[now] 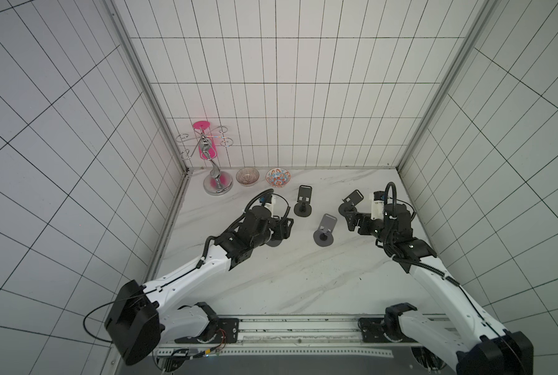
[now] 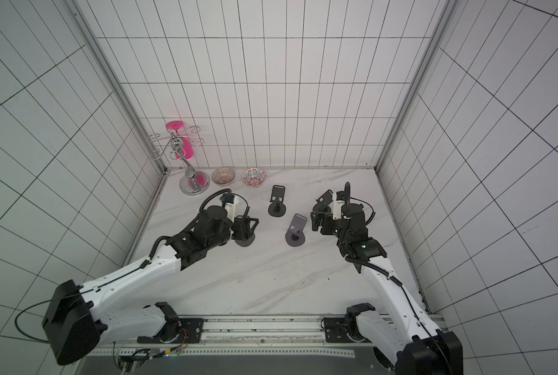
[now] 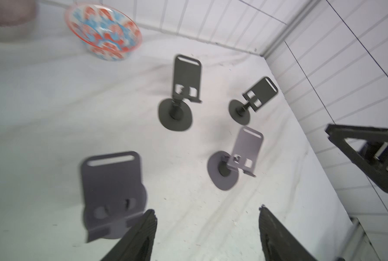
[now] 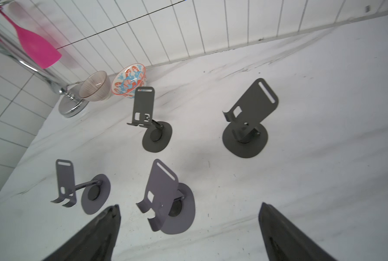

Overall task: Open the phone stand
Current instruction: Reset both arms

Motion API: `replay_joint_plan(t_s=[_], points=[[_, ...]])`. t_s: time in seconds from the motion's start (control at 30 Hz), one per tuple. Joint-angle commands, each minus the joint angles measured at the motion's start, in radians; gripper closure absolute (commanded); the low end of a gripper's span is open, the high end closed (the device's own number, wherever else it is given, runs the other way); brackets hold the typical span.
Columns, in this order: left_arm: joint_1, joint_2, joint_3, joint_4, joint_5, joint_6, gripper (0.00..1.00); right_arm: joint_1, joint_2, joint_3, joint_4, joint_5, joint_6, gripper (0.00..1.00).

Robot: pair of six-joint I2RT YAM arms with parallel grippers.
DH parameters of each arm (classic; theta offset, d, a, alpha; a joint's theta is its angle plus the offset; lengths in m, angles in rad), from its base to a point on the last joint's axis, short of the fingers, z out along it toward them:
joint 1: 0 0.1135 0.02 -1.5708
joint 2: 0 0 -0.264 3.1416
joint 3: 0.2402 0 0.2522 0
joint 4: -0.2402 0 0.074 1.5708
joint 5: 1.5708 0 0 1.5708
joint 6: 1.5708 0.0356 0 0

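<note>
**Desk:** What is shown at the left end effector (image 3: 206, 209)?

**Caption:** Its jaws are seen held apart well above the marble bench (image 3: 53, 113), and nothing is gripped between them. The near lilac phone stand (image 3: 111, 194) is pictured just beside one finger (image 3: 139, 239), blurred. Whether it is touched cannot be told. In the right wrist view it is seen unfolded, with its plate held upright on an arm raised from the round base.

**Desk:** And the right end effector (image 4: 189, 205)?

**Caption:** It is likewise spread wide and empty. The second lilac stand (image 4: 166, 194) is framed ahead of it, ungripped. A centre black stand (image 1: 303, 203) is set mid-bench, and a right-hand black stand (image 1: 352, 201) is placed close by the right arm's wrist. Along the back wall, a patterned bowl (image 1: 278, 177), a ribbed bowl (image 1: 247, 176) and a chrome rack (image 1: 218, 187) hung with a pink glass (image 1: 201, 124) are lined up.
</note>
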Motion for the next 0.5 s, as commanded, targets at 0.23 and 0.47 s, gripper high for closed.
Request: replay_joint_plan(t_s=[0.23,0.47], points=[[0.389,-0.166,-0.365,0.500,-0.186,0.383,0.05,0.053,0.024,-0.118,0.176,0.322,-0.220,0.01],[0.517,0.041,-0.478,0.805,-0.101,0.498,0.03,-0.030,0.096,-0.286,0.523,0.381,-0.252,0.01]])
